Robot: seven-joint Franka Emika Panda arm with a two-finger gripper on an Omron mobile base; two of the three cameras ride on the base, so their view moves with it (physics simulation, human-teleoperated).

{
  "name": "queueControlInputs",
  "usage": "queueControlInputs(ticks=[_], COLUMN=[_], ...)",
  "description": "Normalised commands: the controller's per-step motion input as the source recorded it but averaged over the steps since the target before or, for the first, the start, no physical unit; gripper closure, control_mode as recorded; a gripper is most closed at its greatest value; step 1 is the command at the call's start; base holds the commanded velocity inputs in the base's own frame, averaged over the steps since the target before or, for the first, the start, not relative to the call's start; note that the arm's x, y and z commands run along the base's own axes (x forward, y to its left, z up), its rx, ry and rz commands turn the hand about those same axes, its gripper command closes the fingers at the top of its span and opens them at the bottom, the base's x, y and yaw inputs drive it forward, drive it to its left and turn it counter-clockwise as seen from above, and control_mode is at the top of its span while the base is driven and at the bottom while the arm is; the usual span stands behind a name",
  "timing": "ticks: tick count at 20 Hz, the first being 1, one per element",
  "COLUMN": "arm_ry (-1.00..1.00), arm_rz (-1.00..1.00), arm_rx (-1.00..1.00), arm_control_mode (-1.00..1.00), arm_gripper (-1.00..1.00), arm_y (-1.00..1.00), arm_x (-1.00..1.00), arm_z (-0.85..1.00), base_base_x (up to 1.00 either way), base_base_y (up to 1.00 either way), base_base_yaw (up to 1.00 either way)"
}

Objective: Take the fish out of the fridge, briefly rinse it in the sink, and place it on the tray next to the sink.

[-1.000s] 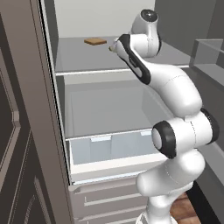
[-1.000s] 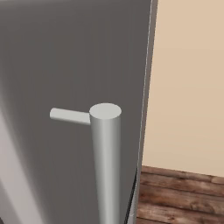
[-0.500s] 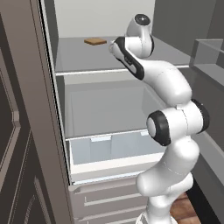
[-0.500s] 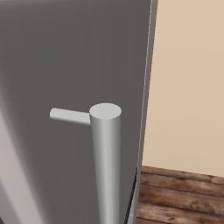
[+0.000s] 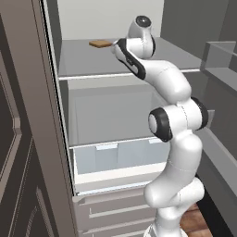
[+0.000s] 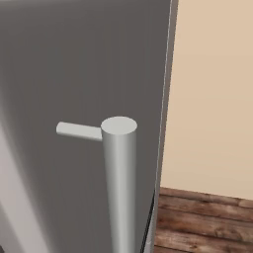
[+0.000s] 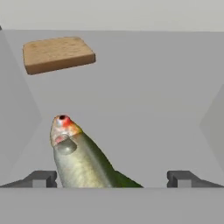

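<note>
Where fridge point(image 5: 69, 92) gapes, grey shelf point(image 7: 144, 87).

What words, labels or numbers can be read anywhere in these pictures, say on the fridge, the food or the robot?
None: no text, label, brand or number shows anywhere.
The fish and the brown slab on the fridge shelf are unmarked.
The fridge door handle and the white arm carry no writing.
</note>
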Motion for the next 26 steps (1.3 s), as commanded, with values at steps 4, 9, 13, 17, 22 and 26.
queueControlInputs(ticks=[4, 9, 13, 17, 22, 26], arm_ry=[0.0, -0.01, -0.22, -0.5, -0.69, -0.67], arm_rz=[0.0, 0.0, 0.0, 0.0, 0.0, 0.0], arm_rx=[-0.01, -0.01, 0.0, -0.03, -0.08, -0.06], arm_control_mode=[-1.0, -1.0, -1.0, -1.0, -1.0, -1.0], arm_gripper=[1.0, 1.0, 1.0, 1.0, 1.0, 1.0], arm_y=[0.06, 0.0, 0.0, 0.06, 0.07, 0.05], arm_x=[0.04, -0.43, -1.0, -1.0, -1.0, -1.0], arm_z=[-0.26, -0.05, -0.06, -0.08, -0.23, -0.09], base_base_x=[0.0, 0.0, 0.0, 0.0, 0.0, 0.0], base_base_y=[0.0, 0.0, 0.0, 0.0, 0.0, 0.0], base_base_yaw=[0.0, 0.0, 0.0, 0.0, 0.0, 0.0])
